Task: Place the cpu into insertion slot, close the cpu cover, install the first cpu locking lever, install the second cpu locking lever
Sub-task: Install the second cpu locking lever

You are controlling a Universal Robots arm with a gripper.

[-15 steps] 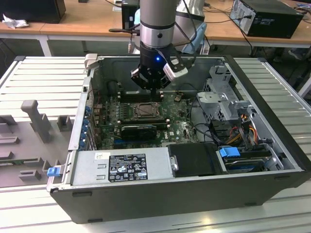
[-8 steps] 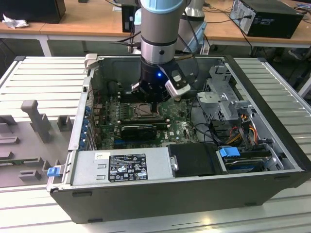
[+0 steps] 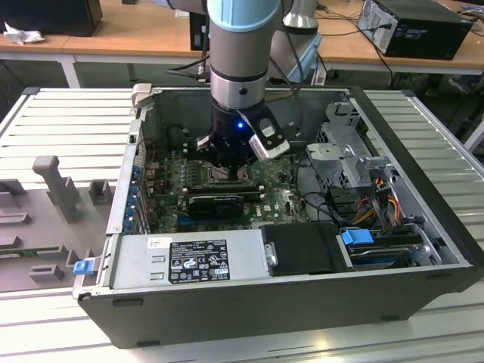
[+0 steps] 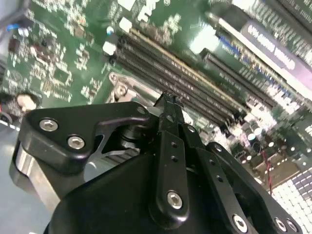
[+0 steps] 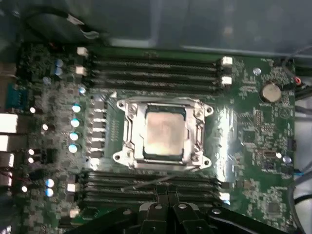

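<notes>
In the first wrist view the cpu (image 5: pixel 165 131), a pale silvery square, lies flat in the insertion slot (image 5: pixel 163 157) on the green board. The grey metal cpu cover (image 5: pixel 132 127) lies down around it, with the chip showing through its window. A thin metal locking lever (image 5: pixel 156 181) runs slanted along the socket's side, over the memory slots. My gripper (image 5: pixel 167 194) is just beside that lever with its black fingers pressed together. The fingertips (image 4: pixel 169 101) hover close over the board near a socket corner. In the exterior view the gripper (image 3: pixel 231 172) reaches down into the open computer case.
Long black memory slots (image 5: pixel 156 73) flank the socket on two sides. A black graphics card (image 3: pixel 215 203) lies near the gripper. The power supply (image 3: pixel 189 261), drive cage (image 3: pixel 348 144) and loose cables (image 3: pixel 378 197) crowd the case, whose walls (image 3: pixel 125 174) hem in the arm.
</notes>
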